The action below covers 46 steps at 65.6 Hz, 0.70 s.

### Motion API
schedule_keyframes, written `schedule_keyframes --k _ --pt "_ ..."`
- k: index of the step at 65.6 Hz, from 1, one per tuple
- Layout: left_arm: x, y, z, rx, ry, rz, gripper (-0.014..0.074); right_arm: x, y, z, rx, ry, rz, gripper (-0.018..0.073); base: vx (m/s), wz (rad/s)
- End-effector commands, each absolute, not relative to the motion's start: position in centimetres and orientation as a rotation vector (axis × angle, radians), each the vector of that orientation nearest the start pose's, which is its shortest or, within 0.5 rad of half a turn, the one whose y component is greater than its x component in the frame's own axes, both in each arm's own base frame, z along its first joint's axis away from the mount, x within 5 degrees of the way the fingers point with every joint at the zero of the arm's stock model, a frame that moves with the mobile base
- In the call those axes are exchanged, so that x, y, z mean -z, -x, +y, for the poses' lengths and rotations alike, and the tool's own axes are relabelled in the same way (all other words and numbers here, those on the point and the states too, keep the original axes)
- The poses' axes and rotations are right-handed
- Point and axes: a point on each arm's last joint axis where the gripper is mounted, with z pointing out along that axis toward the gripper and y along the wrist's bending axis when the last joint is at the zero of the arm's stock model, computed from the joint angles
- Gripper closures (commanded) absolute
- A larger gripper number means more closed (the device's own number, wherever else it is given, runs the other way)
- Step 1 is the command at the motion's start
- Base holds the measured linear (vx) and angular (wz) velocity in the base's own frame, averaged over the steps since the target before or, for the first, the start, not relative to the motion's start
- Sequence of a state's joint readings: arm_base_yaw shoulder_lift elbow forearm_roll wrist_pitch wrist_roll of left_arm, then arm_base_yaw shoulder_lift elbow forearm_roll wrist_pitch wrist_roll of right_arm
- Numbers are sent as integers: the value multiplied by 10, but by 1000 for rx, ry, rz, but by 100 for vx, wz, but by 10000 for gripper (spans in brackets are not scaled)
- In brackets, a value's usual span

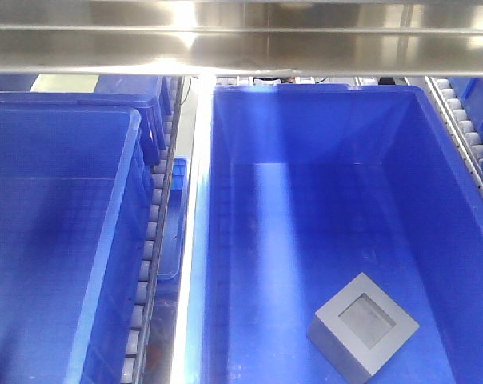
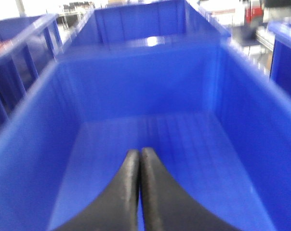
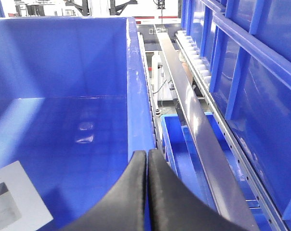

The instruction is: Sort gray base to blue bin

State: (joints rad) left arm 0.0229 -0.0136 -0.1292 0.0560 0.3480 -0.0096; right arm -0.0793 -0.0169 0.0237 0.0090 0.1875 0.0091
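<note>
Front-facing view: gray base [image 1: 363, 334] rests on blue bin [image 1: 225, 240] floor, recess up.

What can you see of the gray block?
The gray block is matte, squarish and plastic-looking, with a shallow square recess in its upward face. It lies flat on the floor of the right-hand blue bin, near the front, turned corner-on to the walls. Nothing else touches it. The right wrist view catches one corner.
</note>
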Motion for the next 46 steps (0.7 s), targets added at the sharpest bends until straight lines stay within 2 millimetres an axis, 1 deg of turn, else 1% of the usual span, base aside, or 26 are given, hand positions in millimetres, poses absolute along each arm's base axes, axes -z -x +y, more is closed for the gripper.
schedule_keyframes --k 1,12,16,29,46 --pt "-229 -48 2 -66 -7 1573 603 -191 -56 -4 61 -65 1645 564 0 0" --pt "-206 -54 2 -63 -11 1580 603 -191 -56 -4 61 -65 1645 564 0 0" --pt "-202 -55 2 -62 -12 1580 603 -191 -56 -4 61 -65 1645 564 0 0" --pt "-205 -55 2 -61 -13 1548 603 -191 -56 -4 61 -65 1645 564 0 0" --pt "-205 -55 2 -61 -13 1548 603 -191 -56 -4 61 -65 1645 564 0 0"
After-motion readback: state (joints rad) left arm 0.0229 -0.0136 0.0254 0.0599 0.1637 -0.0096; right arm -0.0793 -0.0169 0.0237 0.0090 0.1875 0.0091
